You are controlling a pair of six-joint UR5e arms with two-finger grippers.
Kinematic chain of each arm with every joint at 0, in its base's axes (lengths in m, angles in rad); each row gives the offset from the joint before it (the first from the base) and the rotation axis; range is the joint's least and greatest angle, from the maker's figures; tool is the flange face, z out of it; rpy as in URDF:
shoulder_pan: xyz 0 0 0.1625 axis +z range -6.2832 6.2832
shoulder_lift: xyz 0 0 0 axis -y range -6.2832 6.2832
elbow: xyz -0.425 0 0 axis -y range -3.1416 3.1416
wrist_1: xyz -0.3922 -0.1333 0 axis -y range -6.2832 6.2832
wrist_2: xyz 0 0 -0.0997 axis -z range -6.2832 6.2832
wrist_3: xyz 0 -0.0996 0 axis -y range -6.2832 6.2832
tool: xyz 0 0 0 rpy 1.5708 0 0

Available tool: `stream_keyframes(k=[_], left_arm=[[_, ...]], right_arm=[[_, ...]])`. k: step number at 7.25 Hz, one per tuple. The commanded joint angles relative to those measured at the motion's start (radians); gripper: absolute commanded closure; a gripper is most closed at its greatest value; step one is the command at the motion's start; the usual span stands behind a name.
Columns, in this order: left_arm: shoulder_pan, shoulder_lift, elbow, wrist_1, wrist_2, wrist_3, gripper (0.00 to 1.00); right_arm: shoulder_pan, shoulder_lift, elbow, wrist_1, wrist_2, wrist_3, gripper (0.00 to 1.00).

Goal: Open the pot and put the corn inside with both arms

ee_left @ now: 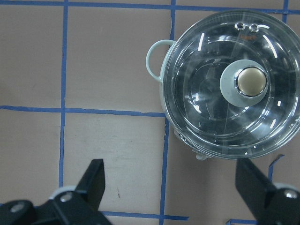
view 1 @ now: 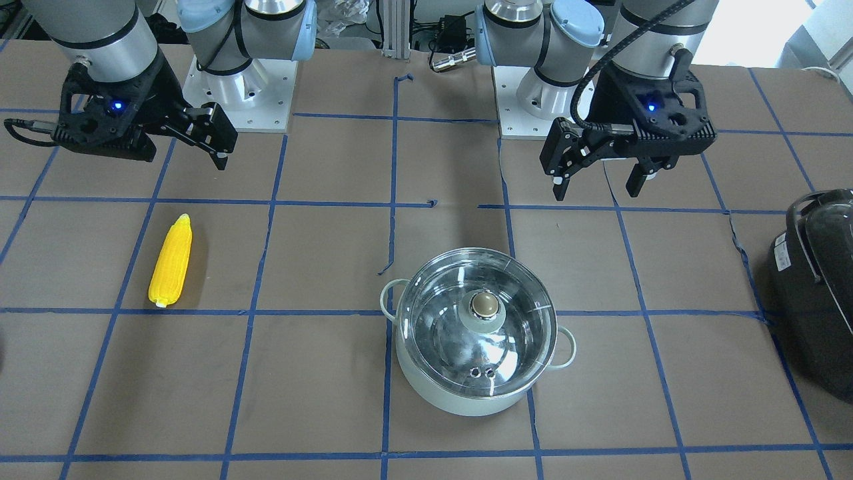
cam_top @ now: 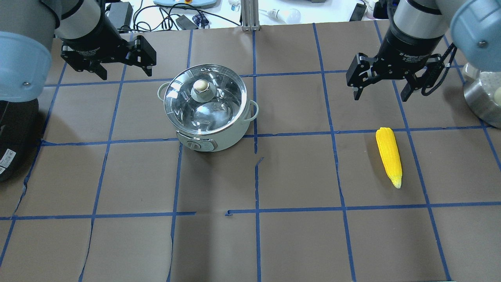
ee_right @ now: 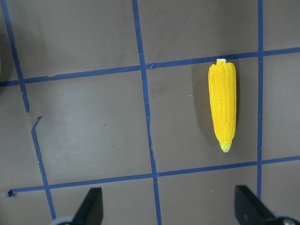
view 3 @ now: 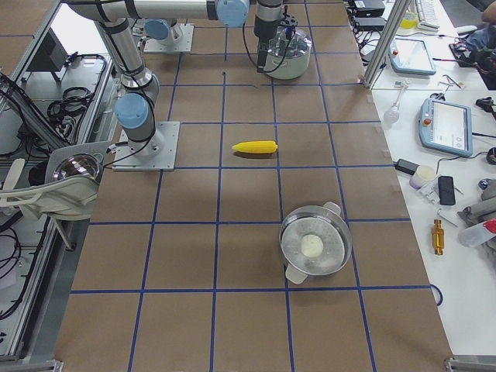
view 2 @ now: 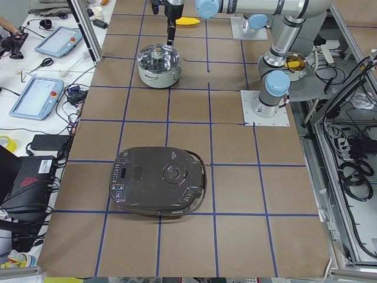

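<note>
The pale mint pot (cam_top: pixel 207 131) stands left of the table's middle with its clear glass lid (cam_top: pixel 219 113) on and the beige knob (cam_top: pixel 200 85) on top. My left gripper (cam_top: pixel 125 69) is open and empty, up and to the far left of the pot. In the left wrist view the pot (ee_left: pixel 161 61) lies ahead of the open gripper (ee_left: pixel 173 187). The yellow corn (cam_top: pixel 388 156) lies flat on the right side. My right gripper (cam_top: pixel 379 96) is open and empty above the table, beyond the corn. The corn also shows in the right wrist view (ee_right: pixel 222 105).
A black appliance with a dark domed lid (view 1: pixel 816 287) sits at the table's end on my left. The exterior right view shows a second lidded steel pot (view 3: pixel 314 248) near the table's right end. Blue tape lines grid the brown table (cam_top: pixel 297 243).
</note>
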Motion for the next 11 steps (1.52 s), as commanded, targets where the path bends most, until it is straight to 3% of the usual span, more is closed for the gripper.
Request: stream_keyframes(k=[1, 11], left_arm=[[0.000, 0.001, -0.004, 0.005, 0.000, 0.000, 0.00], [-0.003, -0.029, -0.001, -0.019, 0.000, 0.001, 0.00]], right_arm=[[-0.001, 0.000, 0.001, 0.001, 0.006, 0.000, 0.00], [-0.011, 0.023, 0.003, -0.016, -0.003, 0.003, 0.00]])
